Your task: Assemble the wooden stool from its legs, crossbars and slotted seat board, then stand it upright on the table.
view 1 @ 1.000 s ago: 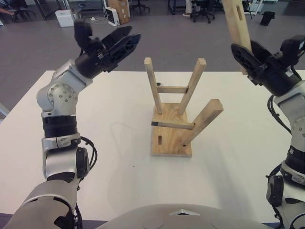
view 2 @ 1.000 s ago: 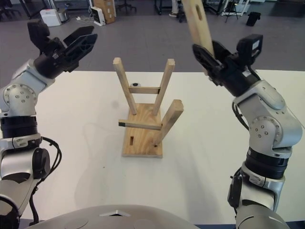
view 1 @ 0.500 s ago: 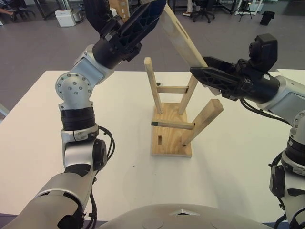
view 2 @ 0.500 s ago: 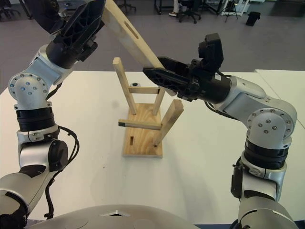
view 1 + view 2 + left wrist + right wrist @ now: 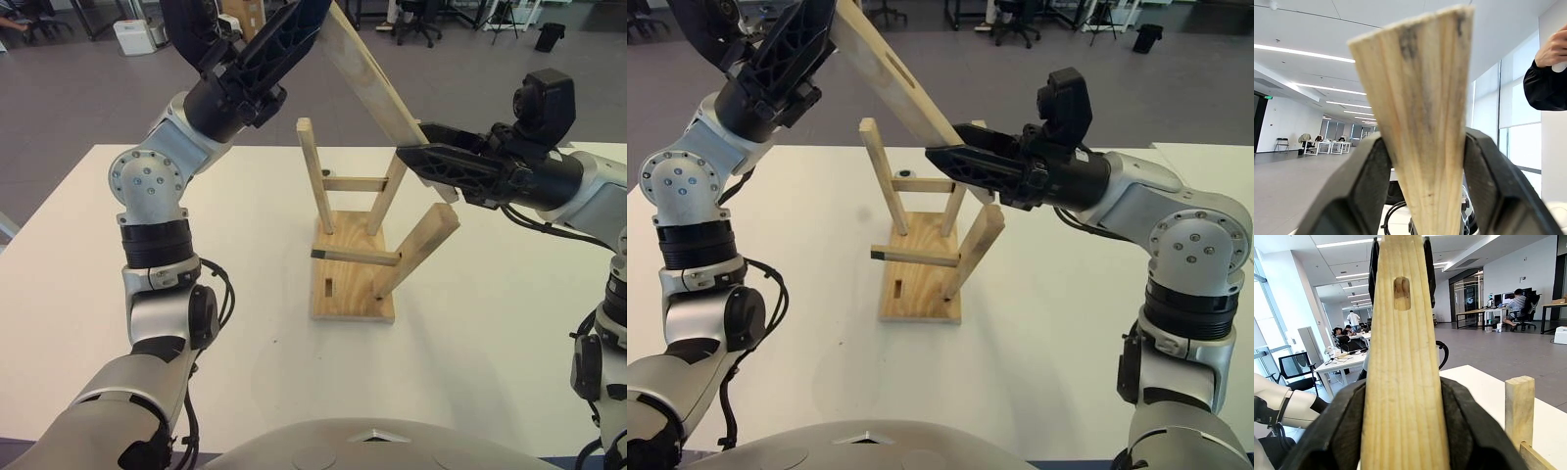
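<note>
Wooden leg (image 5: pixel 377 86), ends clamped in left hand (image 5: pixel 299 24) and right hand (image 5: pixel 416 157), seemingly above stool (image 5: pixel 355 289).

The left arm (image 5: pixel 155 257) is made of silver-grey metal shells with black segments between them. Its round joint (image 5: pixel 145 188) has a ring of small dark screws (image 5: pixel 138 173) on the flat face, a black ribbed band (image 5: pixel 157 243) just below the joint, and further below it black cables (image 5: pixel 221 294) that loop beside a black round cap. The right arm (image 5: pixel 1190 304) has the same silver round joint with screws, a black band just below it and a thin black cable above it. The left gripper (image 5: pixel 318 10) and the right gripper (image 5: pixel 413 164) are matt black, each with two long tapered fingers, and on the right arm a black boxy camera block (image 5: pixel 1063 96) sits further above the round joint.
</note>
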{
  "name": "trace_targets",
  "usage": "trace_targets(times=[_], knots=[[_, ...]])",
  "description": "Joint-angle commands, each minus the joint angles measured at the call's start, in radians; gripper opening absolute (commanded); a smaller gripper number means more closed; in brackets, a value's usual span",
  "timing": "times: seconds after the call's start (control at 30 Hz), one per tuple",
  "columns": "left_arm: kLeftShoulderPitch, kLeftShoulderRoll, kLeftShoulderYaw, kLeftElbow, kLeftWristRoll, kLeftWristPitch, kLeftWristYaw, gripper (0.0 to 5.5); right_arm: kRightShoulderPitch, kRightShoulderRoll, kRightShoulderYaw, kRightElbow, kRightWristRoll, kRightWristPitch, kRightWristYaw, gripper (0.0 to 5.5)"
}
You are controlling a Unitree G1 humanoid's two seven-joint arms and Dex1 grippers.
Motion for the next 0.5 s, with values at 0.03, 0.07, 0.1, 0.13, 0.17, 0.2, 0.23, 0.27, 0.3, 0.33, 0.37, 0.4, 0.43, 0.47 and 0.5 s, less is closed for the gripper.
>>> trace_targets(times=[0.03,0.07,0.1,0.13,0.17,0.2,0.23,0.27,0.3,0.33,0.37,0.4,0.43,0.47,0.5], knots=[[-0.029,0.006,0.071,0.018,-0.04,-0.031,0.035,2.07,-0.024,-0.019,0.011,0.01,-0.056,-0.012,-0.016,2.06],[-0.046,0.003,0.099,0.031,-0.063,-0.04,0.052,2.06,-0.03,-0.014,0.009,0.017,-0.07,-0.021,-0.03,2.06],[-0.059,0.004,0.117,0.041,-0.079,-0.039,0.066,2.06,-0.037,-0.009,0.009,0.025,-0.077,-0.029,-0.042,2.06],[-0.066,0.011,0.118,0.041,-0.074,-0.042,0.066,2.05,-0.049,0.002,-0.005,0.046,-0.059,-0.03,-0.065,2.43],[-0.071,0.018,0.115,0.042,-0.067,-0.045,0.064,2.05,-0.057,0.007,-0.018,0.058,-0.049,-0.034,-0.078,2.62],[-0.075,0.024,0.119,0.042,-0.071,-0.038,0.067,2.04,-0.062,0.014,-0.034,0.068,-0.061,-0.051,-0.104,2.87],[-0.07,0.041,0.119,0.037,-0.075,-0.021,0.057,2.04,-0.058,0.02,-0.061,0.08,-0.076,-0.075,-0.137,3.04],[-0.066,0.075,0.125,0.039,-0.074,-0.001,0.05,2.04,-0.048,0.028,-0.088,0.094,-0.114,-0.113,-0.175,3.19],[-0.067,0.106,0.131,0.049,-0.07,0.013,0.041,2.03,-0.033,0.034,-0.116,0.104,-0.139,-0.141,-0.21,3.33],[-0.067,0.155,0.138,0.06,-0.059,0.028,0.031,2.03,-0.009,0.039,-0.145,0.112,-0.164,-0.169,-0.241,3.57],[-0.061,0.212,0.136,0.066,-0.027,0.034,0.007,2.03,0.035,0.044,-0.181,0.107,-0.183,-0.192,-0.266,3.66],[-0.055,0.255,0.13,0.071,-0.003,0.041,-0.014,2.03,0.078,0.05,-0.22,0.098,-0.193,-0.208,-0.29,3.8],[-0.048,0.29,0.119,0.077,0.018,0.048,-0.039,2.03,0.121,0.057,-0.259,0.087,-0.2,-0.221,-0.315,3.8],[-0.021,0.331,0.091,0.084,0.06,0.042,-0.085,2.03,0.184,0.067,-0.302,0.076,-0.215,-0.24,-0.331,3.8],[0.026,0.376,0.048,0.095,0.131,0.006,-0.151,2.03,0.265,0.084,-0.347,0.06,-0.23,-0.259,-0.346,3.8]])
